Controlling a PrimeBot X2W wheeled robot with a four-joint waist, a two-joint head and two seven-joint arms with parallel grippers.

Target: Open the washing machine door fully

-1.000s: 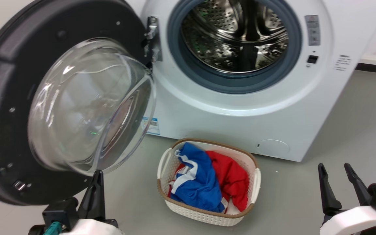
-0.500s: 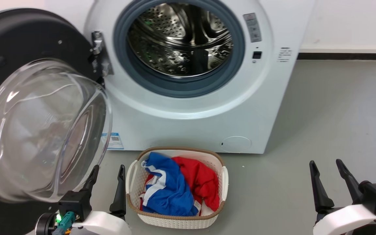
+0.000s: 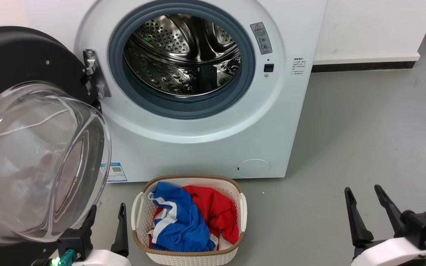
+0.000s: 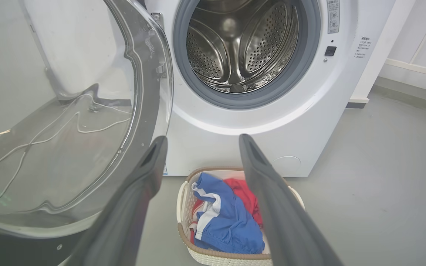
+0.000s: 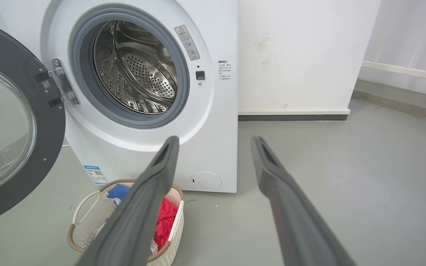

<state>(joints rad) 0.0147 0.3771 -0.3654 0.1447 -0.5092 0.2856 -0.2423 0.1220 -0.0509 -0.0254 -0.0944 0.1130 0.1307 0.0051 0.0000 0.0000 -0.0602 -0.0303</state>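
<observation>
The washing machine door (image 3: 20, 55) stands swung wide to the left of the drum opening (image 3: 181, 59), hanging on its metal hinge (image 3: 94, 74). It is black, and its clear glass bowl (image 3: 35, 159) bulges toward me. My left gripper (image 3: 107, 208) is open and holds nothing, just below the bowl's lower right edge. In the left wrist view the left gripper (image 4: 202, 138) points at the machine front, with the door glass (image 4: 68, 129) to its left. My right gripper (image 3: 362, 190) is open over bare floor at the lower right. In the right wrist view the right gripper (image 5: 215, 139) has the door (image 5: 50, 122) far to its left.
A white basket (image 3: 189, 178) with blue and red clothes stands on the grey floor before the machine, between my grippers. The basket (image 4: 181, 199) lies just to the right of my left fingertips. A white wall with a dark skirting (image 3: 361, 66) runs right of the machine.
The head camera has turned, so the machine and door sit further left in the picture. My left gripper has drawn back from the door's lower edge; both of its fingers show.
</observation>
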